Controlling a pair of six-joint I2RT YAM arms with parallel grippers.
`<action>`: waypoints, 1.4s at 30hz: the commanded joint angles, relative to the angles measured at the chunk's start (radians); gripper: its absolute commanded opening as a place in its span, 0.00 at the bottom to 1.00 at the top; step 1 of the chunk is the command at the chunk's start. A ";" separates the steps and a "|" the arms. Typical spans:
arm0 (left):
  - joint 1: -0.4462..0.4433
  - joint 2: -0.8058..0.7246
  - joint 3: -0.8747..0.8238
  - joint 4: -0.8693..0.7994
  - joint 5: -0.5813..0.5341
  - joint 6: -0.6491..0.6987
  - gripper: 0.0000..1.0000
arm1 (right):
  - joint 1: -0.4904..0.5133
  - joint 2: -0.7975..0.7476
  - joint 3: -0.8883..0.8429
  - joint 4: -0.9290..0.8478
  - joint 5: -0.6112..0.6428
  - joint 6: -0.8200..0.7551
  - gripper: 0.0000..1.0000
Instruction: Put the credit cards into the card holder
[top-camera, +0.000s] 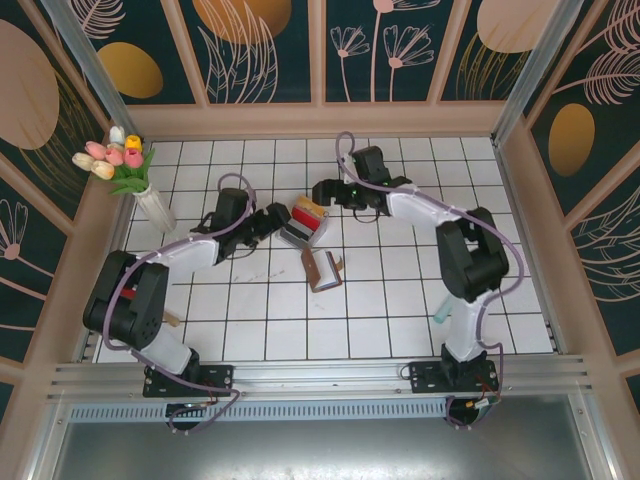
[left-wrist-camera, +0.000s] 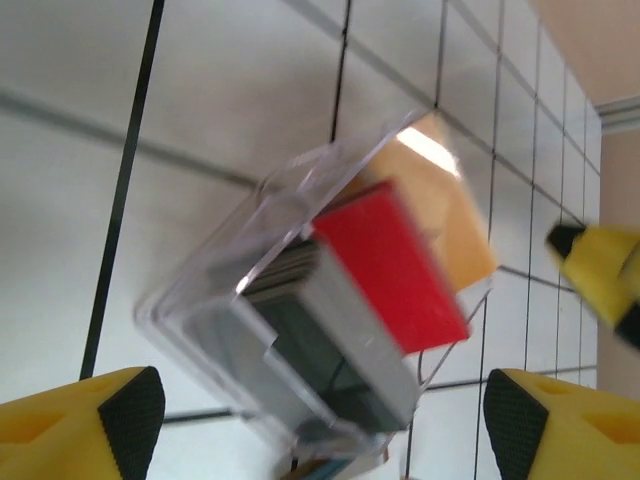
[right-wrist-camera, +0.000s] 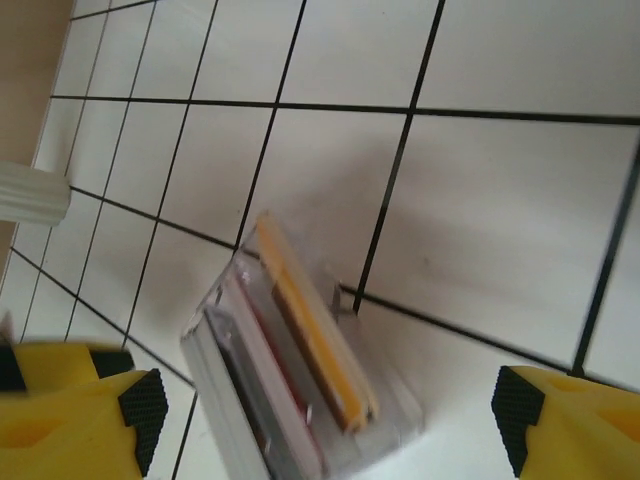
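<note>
You see both grippers released, nothing grasped. Left gripper (top-camera: 276, 220) just left of clear tray (top-camera: 303, 224) holding credit cards (left-wrist-camera: 390, 265); right gripper (top-camera: 323, 192) just behind tray. Card holder (top-camera: 324, 269) lies on desk (top-camera: 400, 310), near side of tray.

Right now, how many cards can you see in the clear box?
3 for certain, side by side in the clear box: a tan-orange card, a red card, then a grey card. Darker ones behind may be hidden.
</note>
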 joint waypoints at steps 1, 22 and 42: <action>-0.005 0.037 -0.015 0.184 0.098 -0.082 0.87 | -0.018 0.111 0.123 -0.079 -0.085 -0.048 0.88; -0.128 0.340 0.265 0.215 0.216 -0.089 0.84 | -0.168 -0.055 -0.174 0.092 -0.325 0.036 0.75; -0.172 0.211 0.223 0.084 -0.055 -0.080 0.80 | -0.126 -0.370 -0.242 -0.117 0.215 -0.111 0.66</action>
